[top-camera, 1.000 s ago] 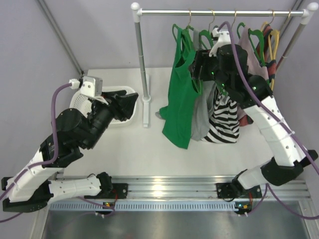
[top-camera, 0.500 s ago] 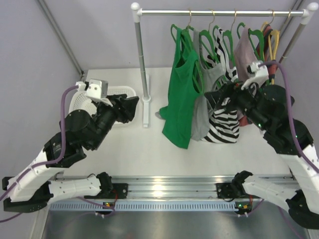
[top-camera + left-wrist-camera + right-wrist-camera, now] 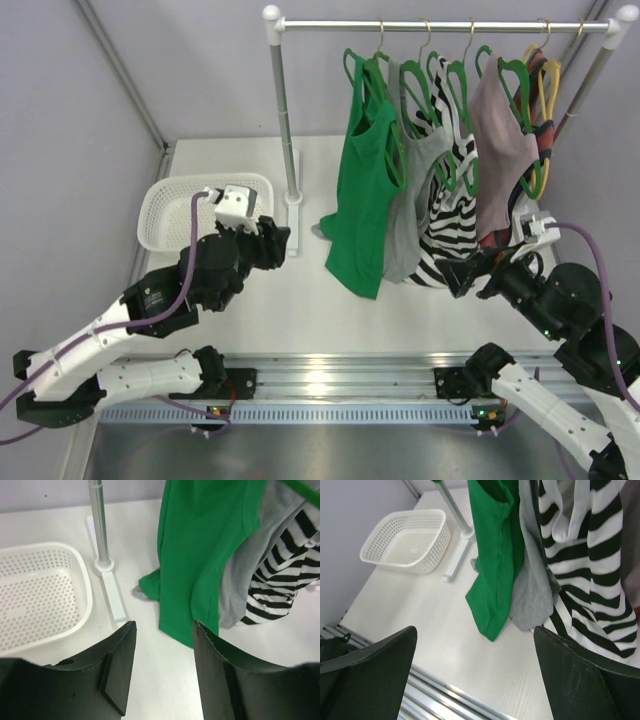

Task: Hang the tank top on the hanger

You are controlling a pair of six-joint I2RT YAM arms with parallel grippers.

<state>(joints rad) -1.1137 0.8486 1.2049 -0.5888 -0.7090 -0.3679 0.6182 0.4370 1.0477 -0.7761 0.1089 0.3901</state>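
Note:
The bright green tank top (image 3: 360,190) hangs on a green hanger (image 3: 372,70) at the left end of the row on the clothes rail, and its hem touches the table. It also shows in the left wrist view (image 3: 200,545) and the right wrist view (image 3: 497,555). My left gripper (image 3: 278,240) is open and empty, well above the table just left of the tank top's hem; its jaws (image 3: 164,630) stand apart. My right gripper (image 3: 470,272) is wide open and empty (image 3: 475,635), well above the table in front of the striped top, apart from the garments.
A grey tank top (image 3: 410,220), a black-and-white striped top (image 3: 450,230) and a mauve top (image 3: 500,150) hang to the right, with spare green hangers and a yellow one (image 3: 550,80). The rack pole (image 3: 283,110) stands on its base (image 3: 293,220). A white basket (image 3: 160,205) sits at the left.
My right arm has drawn back and down from the hangers at the rail to in front of the striped top. My left arm has come down.

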